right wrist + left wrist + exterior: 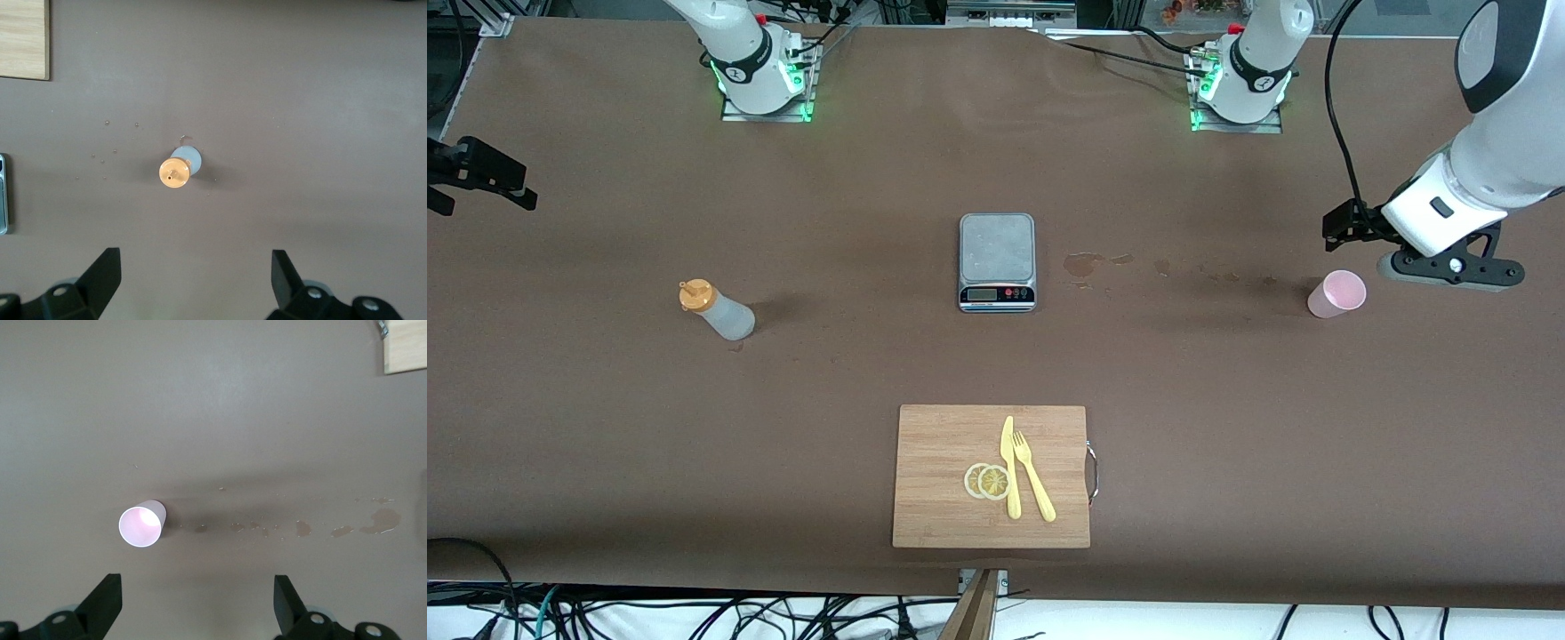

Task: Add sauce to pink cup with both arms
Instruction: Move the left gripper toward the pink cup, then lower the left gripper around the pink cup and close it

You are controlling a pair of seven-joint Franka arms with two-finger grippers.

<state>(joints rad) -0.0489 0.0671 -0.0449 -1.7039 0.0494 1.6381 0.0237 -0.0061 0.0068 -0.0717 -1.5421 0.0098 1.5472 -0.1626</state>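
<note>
Nearest the camera sat the board (991,476) with a knife (1009,466), a fork (1033,476) and two lemon slices (988,481) on it. Farther back, the bottle (717,310) of sauce stood upright toward my right arm's end of the surface (605,427), the scale (997,261) in the middle, and the cup (1336,293) upright toward my left arm's end, with dried spills (1083,263) between scale and cup. My left jaws (197,600) hung spread wide and empty over the cup. My right jaws (195,277) hung wide and empty over the bottle.
</note>
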